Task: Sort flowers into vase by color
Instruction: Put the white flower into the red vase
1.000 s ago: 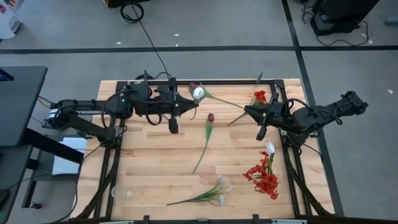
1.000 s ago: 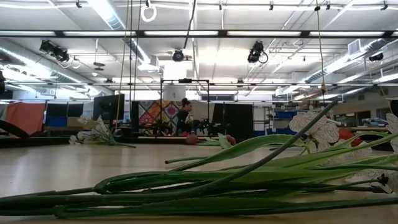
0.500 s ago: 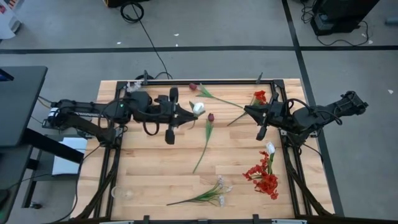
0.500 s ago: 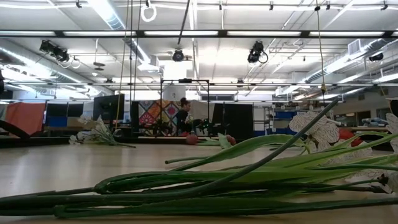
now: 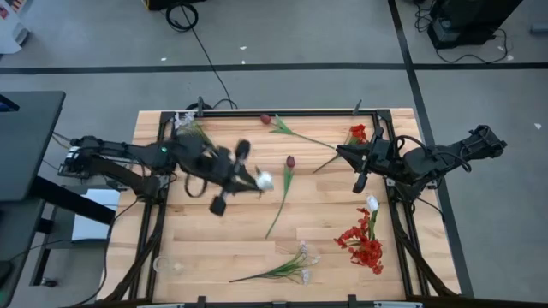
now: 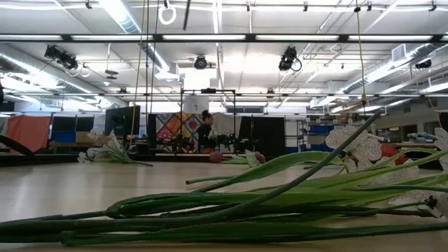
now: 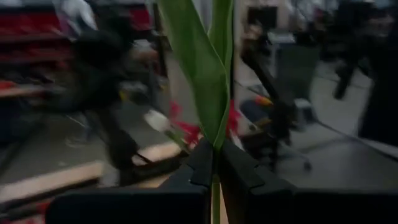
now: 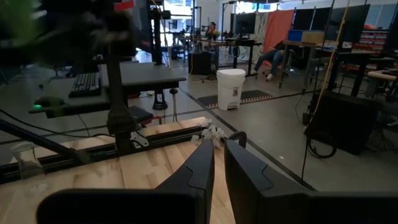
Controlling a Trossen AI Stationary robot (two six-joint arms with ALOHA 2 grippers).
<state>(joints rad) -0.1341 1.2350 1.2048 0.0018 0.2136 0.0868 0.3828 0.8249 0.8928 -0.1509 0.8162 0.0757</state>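
- Flowers lie scattered on the wooden surface point(image 5: 214, 248): maroon tulip buds point(image 5: 289, 161) in the middle and at the far edge, red blooms point(image 5: 366, 250) and white sprays point(image 5: 301, 257) toward the near right.
- Left claw point(image 5: 253, 181), clenched on the white tulip point(image 5: 265, 180) by its green stem point(image 7: 208, 68), hangs left of centre.
- Right claw point(image 5: 342, 152), slightly open and empty, waits far right.

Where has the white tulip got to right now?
In the high view the white tulip is left of the table's middle, its stem clamped in the left hand, with a maroon tulip lying just to its right.
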